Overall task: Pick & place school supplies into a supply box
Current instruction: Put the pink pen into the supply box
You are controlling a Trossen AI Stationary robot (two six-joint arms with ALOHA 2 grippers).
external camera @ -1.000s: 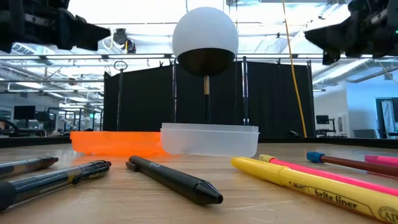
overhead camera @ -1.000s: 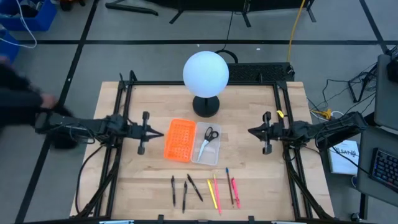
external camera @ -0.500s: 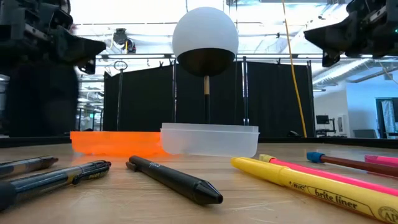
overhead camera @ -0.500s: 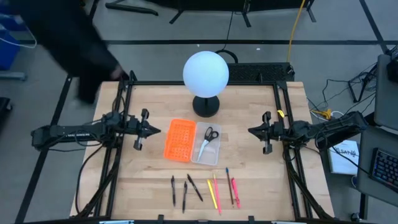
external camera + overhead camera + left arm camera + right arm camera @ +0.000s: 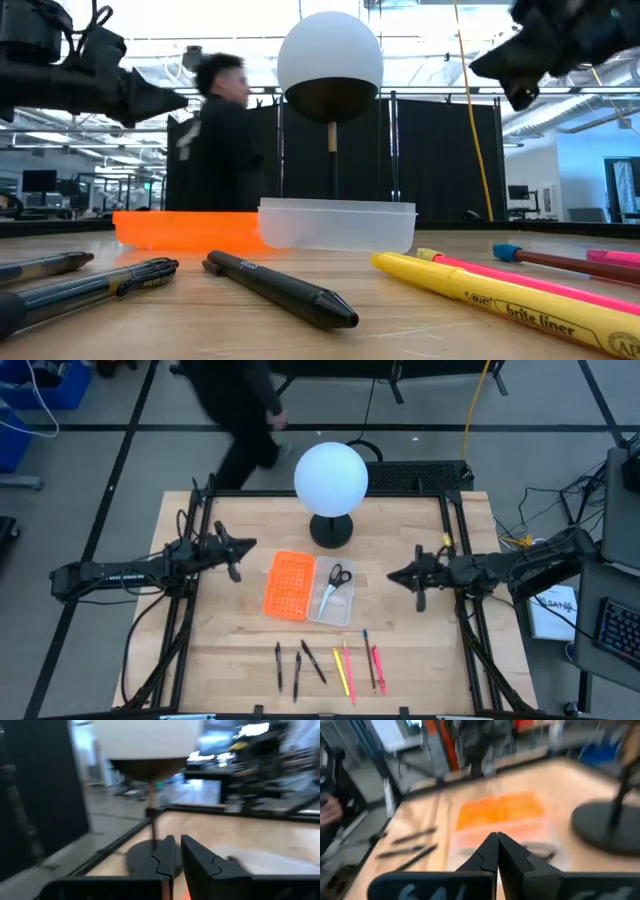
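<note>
Wooden table [image 5: 230, 650] holds 7 pens [image 5: 330, 662] outside the supply box [image 5: 335, 605]; only scissors [image 5: 334, 581] lie inside. Left gripper [image 5: 244, 546] and right gripper [image 5: 392, 577] hover with fingers closed, empty.

The wooden table [image 5: 220, 640] carries a globe lamp [image 5: 331, 485] at the back. Just in front of its base [image 5: 331, 530] lie an orange perforated panel [image 5: 289, 585] and, touching it, the supply box [image 5: 342, 603]. Farther forward of the lamp, pens and pencils [image 5: 325, 662] lie in a loose row.
</note>
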